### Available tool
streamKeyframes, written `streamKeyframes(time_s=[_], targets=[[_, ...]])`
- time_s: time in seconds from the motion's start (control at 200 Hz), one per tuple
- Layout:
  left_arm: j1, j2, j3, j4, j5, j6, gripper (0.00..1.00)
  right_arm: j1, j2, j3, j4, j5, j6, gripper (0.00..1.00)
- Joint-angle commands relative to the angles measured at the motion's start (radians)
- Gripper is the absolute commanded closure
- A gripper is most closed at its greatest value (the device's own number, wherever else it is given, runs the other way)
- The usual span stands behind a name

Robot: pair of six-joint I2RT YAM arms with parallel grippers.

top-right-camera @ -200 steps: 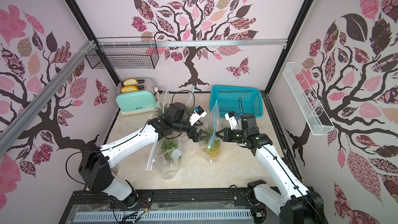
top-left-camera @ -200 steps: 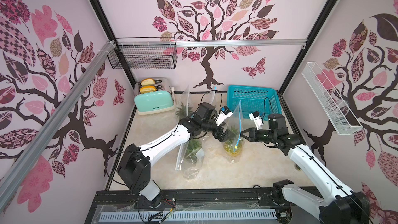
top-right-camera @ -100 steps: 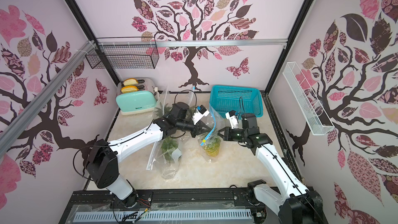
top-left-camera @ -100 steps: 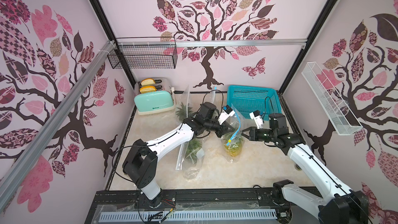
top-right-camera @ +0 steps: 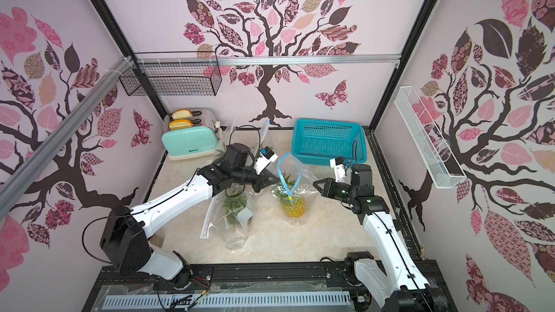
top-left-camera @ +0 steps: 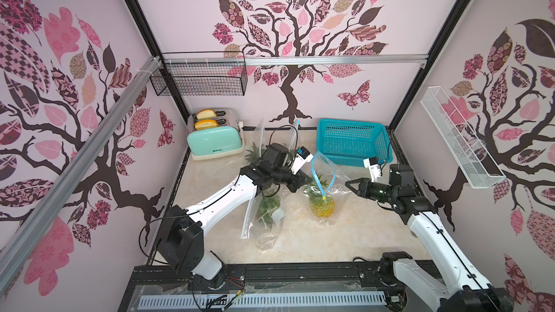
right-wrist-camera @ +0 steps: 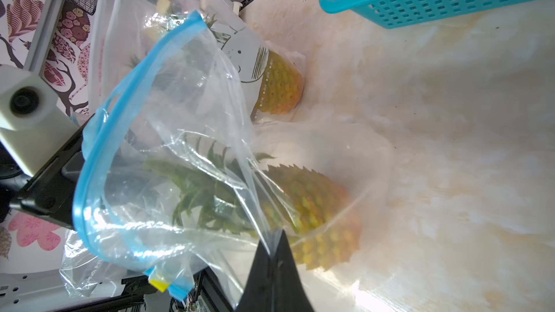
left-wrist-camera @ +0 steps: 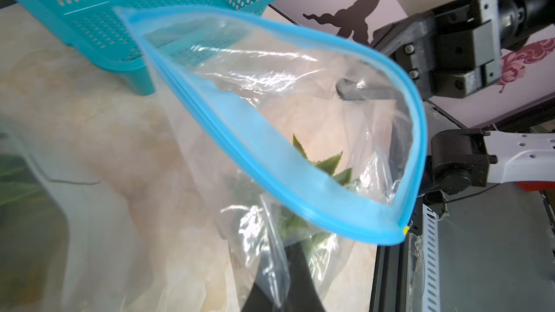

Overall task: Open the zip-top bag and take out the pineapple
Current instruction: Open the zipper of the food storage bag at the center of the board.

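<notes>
The zip-top bag [top-left-camera: 338,175] stands mid-table in both top views, and its blue zip [left-wrist-camera: 270,133] gapes in a wide loop. Inside sits the pineapple [top-left-camera: 322,205] [top-right-camera: 292,205], yellow body down and green leaves [left-wrist-camera: 327,166] up. My left gripper [top-left-camera: 306,180] [left-wrist-camera: 288,253] is shut on the clear film of the bag's left side. On the opposite side my right gripper [top-left-camera: 348,183] [right-wrist-camera: 274,235] is shut on the film, beside the pineapple [right-wrist-camera: 315,205]. The two grippers hold the bag walls apart.
A second clear bag [top-left-camera: 267,214] holding a pineapple lies under my left arm, and a third bag [top-left-camera: 255,142] stands behind it. A mint toaster [top-left-camera: 214,142] is at the back left and a teal basket [top-left-camera: 351,142] at the back right.
My left gripper has gone from open to shut on the bag's left wall. The bag's mouth has spread from a narrow peak into a wide loop. The right arm has moved a little to the right.
</notes>
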Motion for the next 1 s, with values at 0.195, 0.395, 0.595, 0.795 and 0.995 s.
streamKeyframes(time_s=[0.195, 0.395, 0.595, 0.795, 0.995], targets=[[0.026, -0.058, -0.013, 0.006, 0.008, 0.02, 1.0, -0.104, -0.017, -0.047, -0.002, -0.022, 0.015, 1.0], [0.016, -0.032, -0.029, 0.095, 0.082, -0.039, 1.0, -0.103, -0.015, 0.032, -0.087, -0.069, -0.005, 0.83], [-0.013, -0.017, -0.027, 0.122, 0.087, -0.049, 1.0, -0.029, -0.047, 0.361, -0.387, 0.035, -0.084, 0.67], [-0.032, -0.028, -0.042, 0.152, 0.086, -0.062, 1.0, 0.281, 0.081, 0.56, -0.382, 0.22, -0.016, 0.68], [-0.035, -0.056, -0.083, 0.184, 0.077, -0.076, 1.0, 0.394, 0.225, 0.52, -0.343, 0.287, -0.006, 0.7]])
